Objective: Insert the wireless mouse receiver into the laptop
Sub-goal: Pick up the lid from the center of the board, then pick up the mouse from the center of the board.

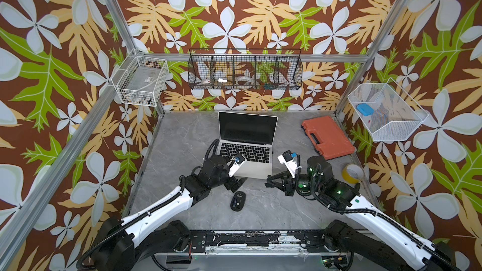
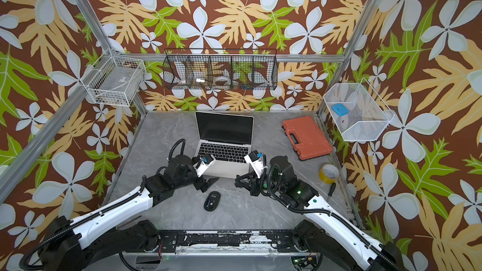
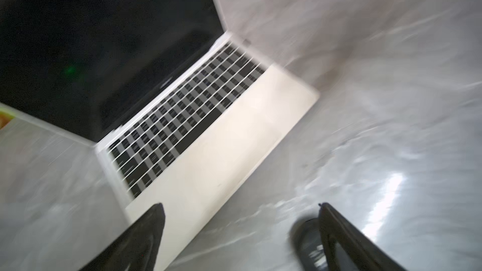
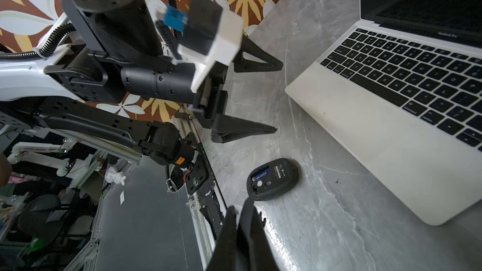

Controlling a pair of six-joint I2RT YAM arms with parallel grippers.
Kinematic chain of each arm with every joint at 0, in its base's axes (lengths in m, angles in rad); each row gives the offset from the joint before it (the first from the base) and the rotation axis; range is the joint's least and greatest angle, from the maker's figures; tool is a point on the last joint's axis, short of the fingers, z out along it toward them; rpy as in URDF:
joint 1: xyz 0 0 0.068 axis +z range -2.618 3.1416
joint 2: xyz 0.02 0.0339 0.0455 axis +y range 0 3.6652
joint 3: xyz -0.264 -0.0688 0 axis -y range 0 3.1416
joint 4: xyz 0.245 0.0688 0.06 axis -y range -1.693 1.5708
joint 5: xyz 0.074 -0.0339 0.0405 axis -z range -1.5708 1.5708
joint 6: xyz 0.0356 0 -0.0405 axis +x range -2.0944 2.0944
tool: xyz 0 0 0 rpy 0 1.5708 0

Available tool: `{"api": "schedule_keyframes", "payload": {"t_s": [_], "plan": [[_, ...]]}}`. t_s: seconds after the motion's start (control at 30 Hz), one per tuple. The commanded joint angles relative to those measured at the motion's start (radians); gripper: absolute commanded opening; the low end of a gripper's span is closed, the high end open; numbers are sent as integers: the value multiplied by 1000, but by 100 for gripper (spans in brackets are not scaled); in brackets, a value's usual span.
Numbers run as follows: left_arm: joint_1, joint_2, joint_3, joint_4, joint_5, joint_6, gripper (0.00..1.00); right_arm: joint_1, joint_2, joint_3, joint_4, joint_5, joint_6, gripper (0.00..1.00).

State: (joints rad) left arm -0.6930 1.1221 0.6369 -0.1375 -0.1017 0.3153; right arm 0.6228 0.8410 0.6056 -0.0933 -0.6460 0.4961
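The silver laptop [image 1: 247, 129] [image 2: 224, 131] stands open at the back middle of the grey table, its screen dark. A black mouse [image 1: 238, 201] [image 4: 272, 179] lies belly-up in front of it, battery bay uncovered. My left gripper [image 1: 239, 182] [image 3: 240, 211] hangs open and empty by the laptop's front left corner, above the mouse; its wrist view is blurred. My right gripper [image 1: 268, 178] [image 4: 241, 203] is shut, off the laptop's front right corner, tips pointing toward the left gripper. A dark sliver shows at its tips; I cannot tell what it is. I cannot make out the wireless mouse receiver.
An orange plastic case [image 1: 327, 136] lies at the back right. A yellow tape roll [image 1: 352, 172] and a screwdriver [image 2: 331, 189] sit by the right edge. Wire baskets [image 1: 245, 70] hang on the walls. The arms' mounting rail [image 1: 242, 238] runs along the front.
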Motion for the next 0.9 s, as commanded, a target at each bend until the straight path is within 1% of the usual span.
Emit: {"api": "schedule_keyframes", "payload": {"t_s": [0.0,0.07,0.2,0.27,0.33,0.43,0.53,0.73,0.87], "plan": [[1,51,-1,-69,-282,81,89,2,-23,-17,48,45,30,0],[-1,108,-5,-97,-278,82,87,2,-35,-28,46,46,31,0],[-68,185,-5,-114,-251,102,86,2,-48,-36,34,49,22,0],[-86,226,-9,-123,-226,111,87,2,-45,-36,31,47,17,0],[-108,251,-1,-126,-181,108,87,2,-43,-35,30,44,11,0],[-115,277,1,-134,-124,114,88,2,-36,-36,29,39,6,0],[-129,289,1,-146,-106,113,88,2,-29,-34,30,33,4,0],[-146,256,-9,-189,-11,104,91,2,-8,-28,30,28,-4,0],[-161,240,-9,-245,-14,55,92,2,2,-19,30,26,-7,0]]}}
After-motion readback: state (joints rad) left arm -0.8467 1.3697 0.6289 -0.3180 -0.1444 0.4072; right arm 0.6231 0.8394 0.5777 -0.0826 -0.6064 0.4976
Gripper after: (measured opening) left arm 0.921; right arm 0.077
